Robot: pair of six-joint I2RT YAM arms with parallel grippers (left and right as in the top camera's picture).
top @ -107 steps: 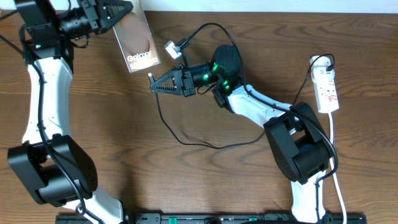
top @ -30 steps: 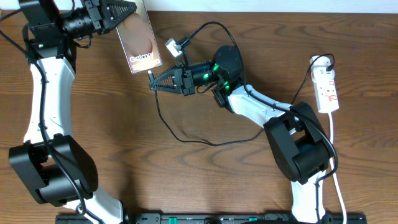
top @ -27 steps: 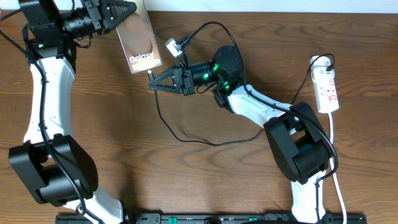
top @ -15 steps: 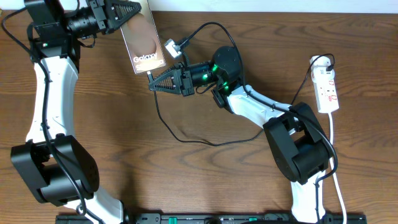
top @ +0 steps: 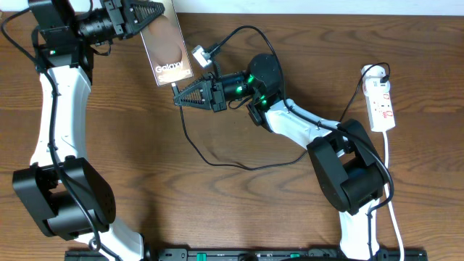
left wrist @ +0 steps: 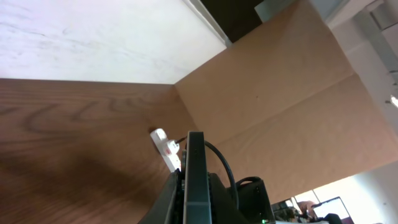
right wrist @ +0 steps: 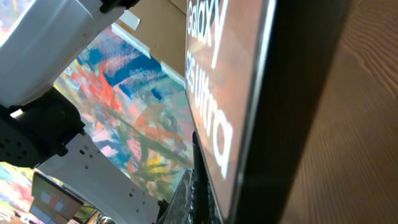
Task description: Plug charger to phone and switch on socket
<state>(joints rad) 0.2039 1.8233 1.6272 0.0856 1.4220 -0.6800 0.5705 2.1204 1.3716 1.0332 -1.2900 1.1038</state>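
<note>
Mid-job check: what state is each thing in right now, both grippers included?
Phone: face up, gripped at its top end.
Left gripper: shut on the phone.
Charger: cable slack on the table, plug tip at the phone's bottom edge; seated or not, cannot tell.
Right gripper: shut on the charger's plug end.
Socket: flat on the table; switch position too small to tell.

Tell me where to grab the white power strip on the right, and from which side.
Grip the small elongated white power strip across its narrow width near mid-length, coming down from above. It lies flat on the wooden table with both long sides free, while a plug and the thick white cord occupy its ends.
</note>
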